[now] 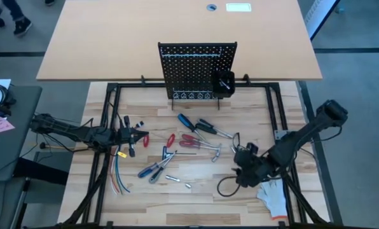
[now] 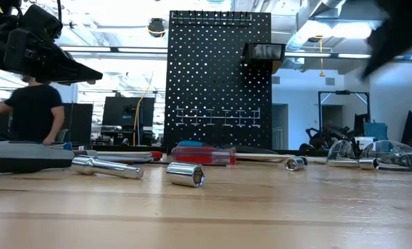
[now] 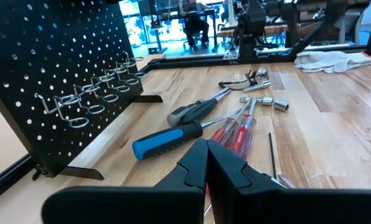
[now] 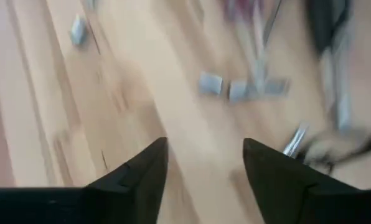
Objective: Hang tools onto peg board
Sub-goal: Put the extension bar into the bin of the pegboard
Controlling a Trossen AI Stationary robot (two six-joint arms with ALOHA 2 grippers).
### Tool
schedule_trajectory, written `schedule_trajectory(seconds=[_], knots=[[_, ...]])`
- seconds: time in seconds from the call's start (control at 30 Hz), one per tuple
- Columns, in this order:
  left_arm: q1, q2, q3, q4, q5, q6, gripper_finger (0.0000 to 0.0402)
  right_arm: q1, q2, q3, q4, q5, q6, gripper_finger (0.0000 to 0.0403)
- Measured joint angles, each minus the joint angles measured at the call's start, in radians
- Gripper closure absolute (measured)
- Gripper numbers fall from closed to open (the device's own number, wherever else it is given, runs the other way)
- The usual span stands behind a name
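Note:
The black peg board stands upright at the table's far middle, with a small black bin on its lower right; it also shows in the low view and the left wrist view. The tools lie flat on the table in front of it: a blue-handled screwdriver, red-handled screwdrivers, a black-handled tool and silver sockets. My left gripper is shut and empty, raised above the table left of the tools. My right gripper is open and empty over the table's near right.
A white glove lies at the near right corner and a bundle of coloured wires at the near left. A black cable loops by my right gripper. A person stands in the room beyond.

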Motion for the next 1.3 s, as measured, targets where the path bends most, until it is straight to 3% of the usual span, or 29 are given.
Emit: schedule_trajectory(seconds=[0.13,0.33,0.8,0.97,1.3], knots=[[0.000,0.000,0.000,0.000,0.000,0.000,0.0401,0.008,0.000,-0.120,0.090,-0.025,0.082,0.0139],[0.000,0.000,0.000,0.000,0.000,0.000,0.0402,-0.035,0.000,-0.211,0.096,-0.019,0.153,0.0133],[0.000,0.000,0.000,0.000,0.000,0.000,0.0402,-0.175,0.194,-0.223,0.139,-0.018,0.156,0.0147],[0.000,0.000,0.000,0.000,0.000,0.000,0.0401,-0.190,0.216,-0.222,0.148,-0.057,0.156,0.0199],[0.000,0.000,0.000,0.000,0.000,0.000,0.0401,-0.147,0.220,-0.225,0.213,-0.065,0.144,0.0390]])
